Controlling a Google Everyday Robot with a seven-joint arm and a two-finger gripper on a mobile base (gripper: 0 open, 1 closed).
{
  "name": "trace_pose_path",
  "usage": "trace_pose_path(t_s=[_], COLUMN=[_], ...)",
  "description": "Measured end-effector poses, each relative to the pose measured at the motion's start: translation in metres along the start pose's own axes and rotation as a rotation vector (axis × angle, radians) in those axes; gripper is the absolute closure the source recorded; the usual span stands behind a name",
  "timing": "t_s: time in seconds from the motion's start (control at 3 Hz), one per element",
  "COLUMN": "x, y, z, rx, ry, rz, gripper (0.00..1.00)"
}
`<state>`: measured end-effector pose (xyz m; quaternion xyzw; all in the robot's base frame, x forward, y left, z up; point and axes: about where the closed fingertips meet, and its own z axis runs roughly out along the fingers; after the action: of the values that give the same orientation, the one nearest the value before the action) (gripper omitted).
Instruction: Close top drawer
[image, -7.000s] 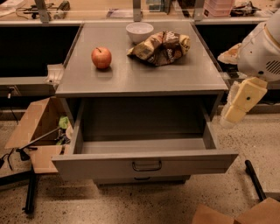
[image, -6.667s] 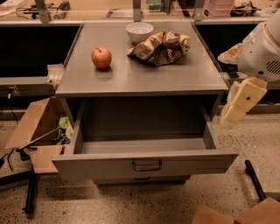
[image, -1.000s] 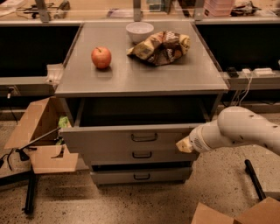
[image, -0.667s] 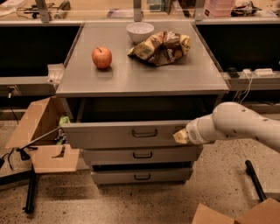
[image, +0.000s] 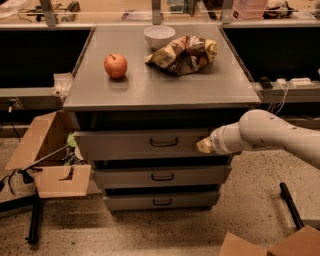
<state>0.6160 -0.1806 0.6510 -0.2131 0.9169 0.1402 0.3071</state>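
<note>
Top drawer (image: 125, 145), right under the desk (image: 165, 87) top: nearly home. Its front appears to sit a little proud of the lower drawers (image: 200, 176), with a dark gap above it. Claw (image: 204, 145) is against the right end of the drawer front, apart from the handle (image: 164, 142); pressed together. Judged: most of the closing is done. Left: a short push inward until the front sits flush.
</note>
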Motion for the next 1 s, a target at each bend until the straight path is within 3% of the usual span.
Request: trace_pose_path(t_s=[0.33, 0.67, 1.0], x=[-0.003, -0.007, 0.000], y=[-0.003, -0.016, -0.018], z=[0.001, -0.002, -0.019], rx=[0.003, 0.010, -0.049], ry=[-0.008, -0.059, -0.116], rz=[0.010, 0.051, 0.081], gripper=[1.00, 1.00, 1.00])
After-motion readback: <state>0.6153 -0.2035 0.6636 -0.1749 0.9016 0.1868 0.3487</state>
